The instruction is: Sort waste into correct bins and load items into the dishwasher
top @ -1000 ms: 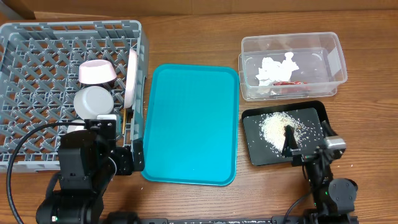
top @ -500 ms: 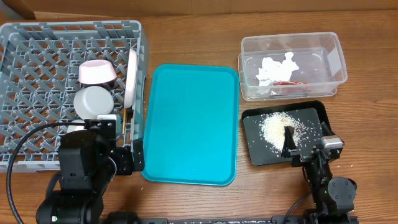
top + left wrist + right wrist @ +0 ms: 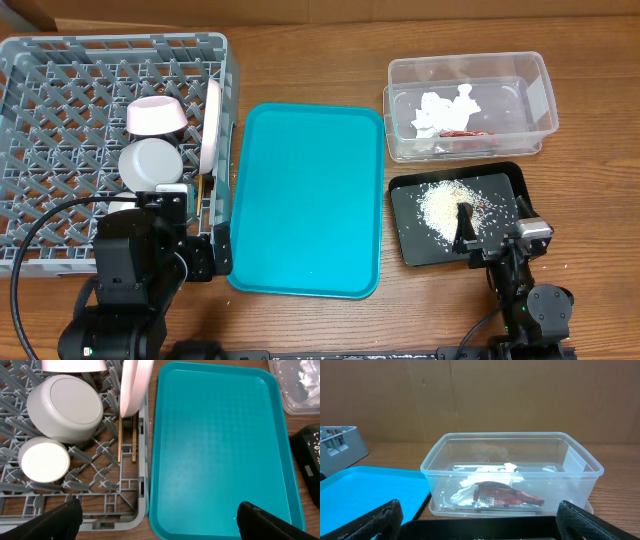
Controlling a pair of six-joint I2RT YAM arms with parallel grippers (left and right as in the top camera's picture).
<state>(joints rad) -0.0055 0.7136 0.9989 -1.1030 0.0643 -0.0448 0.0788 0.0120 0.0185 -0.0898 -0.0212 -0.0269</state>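
Found the square grey plastic rack (image 3: 110, 40), lattice-floored and low-walled, carrying a round white plate (image 3: 211, 125) on edge, a pinkish bowl (image 3: 155, 116), a whitish bowl (image 3: 150, 163) and a small white cup (image 3: 44, 462), with thin wooden chopsticks (image 3: 120, 440) along its wall. Noted a crumpled napkin (image 3: 440, 108) and a glossy wrapper (image 3: 502, 495) inside the clear round-cornered tub (image 3: 540, 100), and loose rice (image 3: 445, 205) strewn on the shallow black tray (image 3: 505, 185). Saw the left gripper (image 3: 160, 525) aimed down over the rack wall and the smooth teal tray (image 3: 308, 200), jaws spread wide on nothing. Caught the right gripper (image 3: 480, 527) low and level, facing the tub, jaws likewise wide apart.

Our left arm (image 3: 135, 265) is boxy and black, trailing a thick black cable (image 3: 24, 250). Our right arm (image 3: 518, 280) is slimmer and silver-capped.
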